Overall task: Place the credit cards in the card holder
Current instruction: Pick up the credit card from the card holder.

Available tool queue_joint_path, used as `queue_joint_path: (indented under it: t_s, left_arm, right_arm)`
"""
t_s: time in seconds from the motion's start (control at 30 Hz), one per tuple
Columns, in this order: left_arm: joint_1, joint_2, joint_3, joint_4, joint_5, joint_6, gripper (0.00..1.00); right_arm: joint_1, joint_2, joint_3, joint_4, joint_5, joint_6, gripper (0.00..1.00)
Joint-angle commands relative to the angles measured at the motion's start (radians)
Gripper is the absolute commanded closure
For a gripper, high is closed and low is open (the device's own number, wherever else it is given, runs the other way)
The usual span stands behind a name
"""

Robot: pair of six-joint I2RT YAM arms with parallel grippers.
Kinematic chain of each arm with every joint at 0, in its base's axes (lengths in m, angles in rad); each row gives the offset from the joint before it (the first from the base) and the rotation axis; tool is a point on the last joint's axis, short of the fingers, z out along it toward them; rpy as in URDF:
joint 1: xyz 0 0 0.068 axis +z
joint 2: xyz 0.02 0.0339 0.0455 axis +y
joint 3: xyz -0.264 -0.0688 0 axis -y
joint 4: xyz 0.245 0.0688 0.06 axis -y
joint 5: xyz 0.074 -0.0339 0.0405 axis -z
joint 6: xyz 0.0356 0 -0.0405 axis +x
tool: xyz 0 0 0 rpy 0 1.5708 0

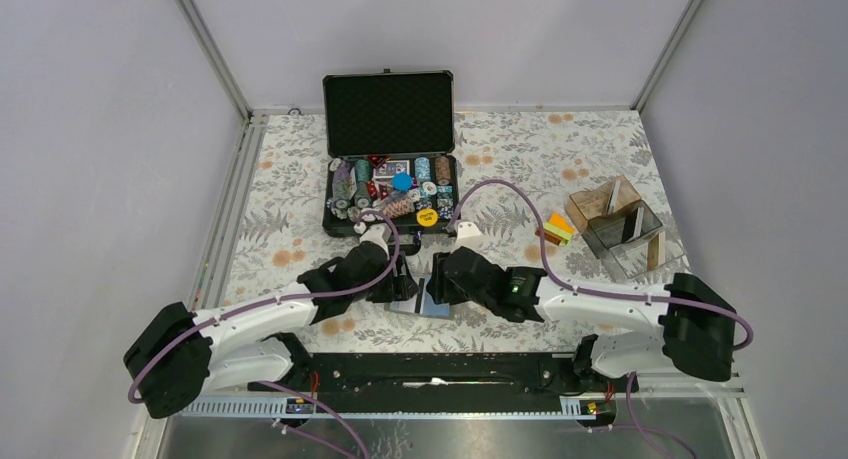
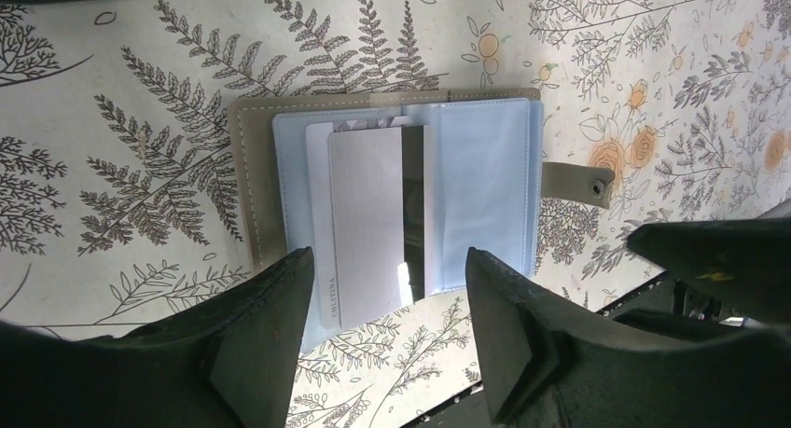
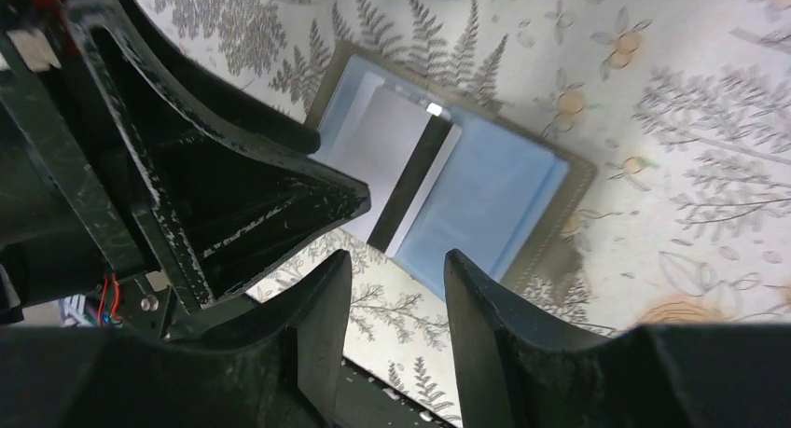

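Observation:
The card holder [image 1: 425, 302] lies open and flat near the table's front edge, between my two grippers. In the left wrist view its grey cover [image 2: 244, 167] frames light blue sleeves [image 2: 485, 186]. A pale grey card [image 2: 366, 223] with a dark stripe sticks partly out of the left sleeve, over another white card. My left gripper [image 2: 389, 260] is open and empty just above that card's near end. My right gripper [image 3: 396, 260] is open and empty at the holder's near edge [image 3: 485, 204]. A small stack of orange, yellow and green blocks lies to the right.
An open black chip case [image 1: 392, 169] with chips and a boxed deck stands at the back centre. A clear brownish acrylic box [image 1: 625, 229] sits at the right, beside the coloured blocks. A small white piece [image 1: 468, 233] is part of the right gripper. The two grippers are very close together.

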State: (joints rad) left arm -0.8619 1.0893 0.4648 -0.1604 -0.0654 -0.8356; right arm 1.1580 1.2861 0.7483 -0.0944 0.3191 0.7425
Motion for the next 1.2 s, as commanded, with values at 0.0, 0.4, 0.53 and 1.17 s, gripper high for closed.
queue_joint_path:
  t_s: [0.0,0.4,0.53,1.17]
  left_arm:
    - [0.025,-0.023,-0.013,0.062,0.059,0.032,0.36]
    - [0.060,-0.058,-0.035,0.061,0.104,0.034,0.35]
    - [0.081,-0.092,-0.043,0.040,0.105,0.050,0.33]
    - [0.155,-0.175,-0.110,0.082,0.149,0.086,0.39]
  right_arm:
    - [0.006,0.063,0.021,0.062,-0.105,0.059,0.51]
    - [0.005,0.011,-0.049,0.102,-0.051,0.107,0.38]
    - [0.005,-0.012,-0.100,0.190,-0.054,0.132,0.38]
    - [0.006,0.234,-0.024,0.250,-0.115,0.208,0.58]
